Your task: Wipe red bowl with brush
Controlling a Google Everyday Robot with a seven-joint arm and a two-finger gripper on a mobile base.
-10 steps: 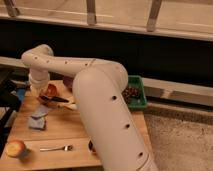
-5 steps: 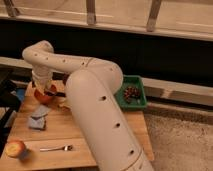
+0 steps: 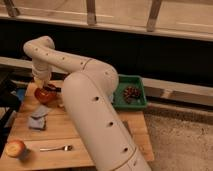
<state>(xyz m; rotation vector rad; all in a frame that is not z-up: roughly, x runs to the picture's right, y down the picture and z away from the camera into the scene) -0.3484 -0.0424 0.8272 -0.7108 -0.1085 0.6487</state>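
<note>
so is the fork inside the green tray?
No, the fork lies on the wooden table near the front edge, far from the green tray; the gripper is over the red bowl.

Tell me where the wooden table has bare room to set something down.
Bare wood lies between the blue cloth and the silver fork, and along the front edge of the table right of the apple. The back-left is crowded: the gripper hangs over the red bowl, and the arm covers the middle.
</note>
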